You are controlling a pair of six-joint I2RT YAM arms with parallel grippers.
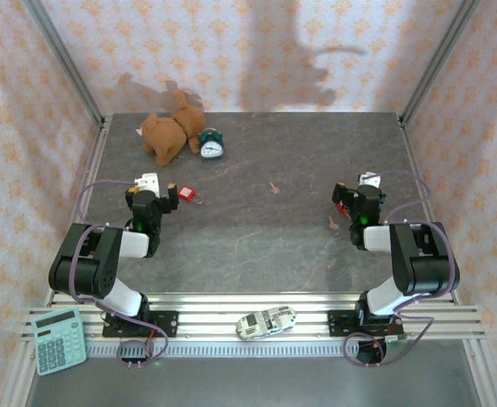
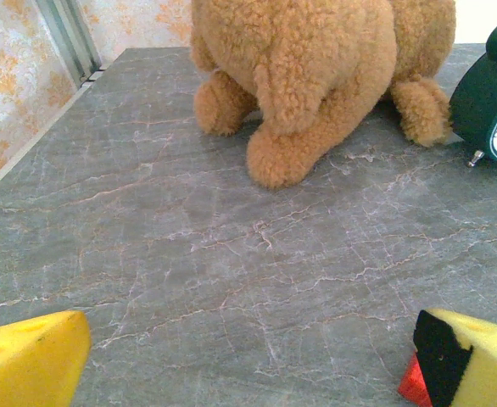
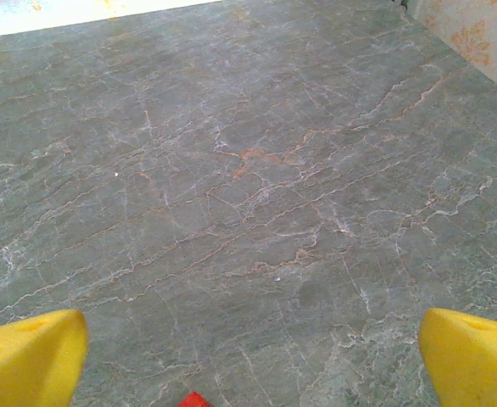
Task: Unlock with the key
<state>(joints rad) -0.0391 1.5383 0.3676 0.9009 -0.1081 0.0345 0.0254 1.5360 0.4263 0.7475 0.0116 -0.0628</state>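
Note:
A small red padlock (image 1: 187,194) with a metal shackle lies on the grey table, just right of my left gripper (image 1: 150,183). In the left wrist view its red corner (image 2: 411,383) peeks out beside the right yellow fingertip (image 2: 477,356). My left gripper (image 2: 248,373) is open over bare table. Two tiny tan marks show mid-table; they are too small to tell what they are. My right gripper (image 1: 365,185) (image 3: 253,365) stands open too, with nothing between its yellow fingertips (image 3: 28,356).
A brown plush toy (image 1: 168,131) (image 2: 316,76) and a green alarm clock (image 1: 210,144) (image 2: 494,93) sit at the back left. A calculator (image 1: 58,339) and a toy car (image 1: 266,321) rest near the arm bases. A red scrap (image 3: 193,399) shows below the right gripper.

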